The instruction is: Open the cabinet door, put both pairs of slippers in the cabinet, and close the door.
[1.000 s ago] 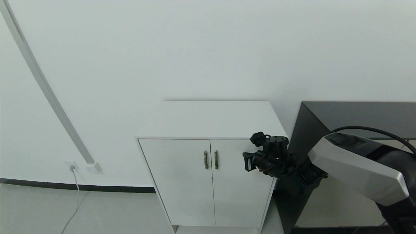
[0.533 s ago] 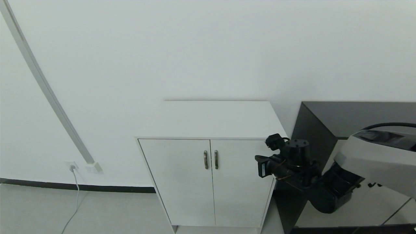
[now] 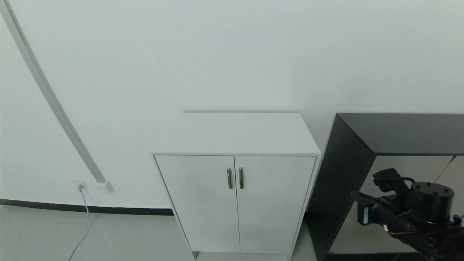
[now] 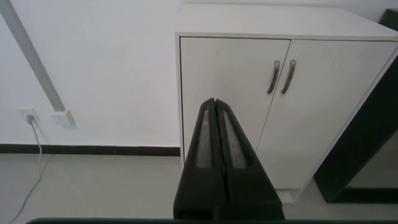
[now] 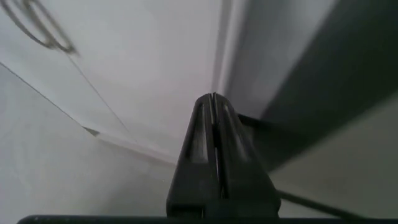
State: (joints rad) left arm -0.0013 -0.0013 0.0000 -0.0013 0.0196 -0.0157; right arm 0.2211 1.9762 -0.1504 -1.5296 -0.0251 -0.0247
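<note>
- White two-door cabinet, doors shut, just beside a black flat-topped unit.
- Left gripper: jaws pressed together, empty.
- Right gripper: jaws pressed together, empty.

Left hand closed, right hand closed

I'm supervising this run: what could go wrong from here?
Both the left gripper and right gripper are shut; one must open before grabbing. The door handles sit close together, so a grab may catch both. The black unit beside the cabinet could block the right gripper.
</note>
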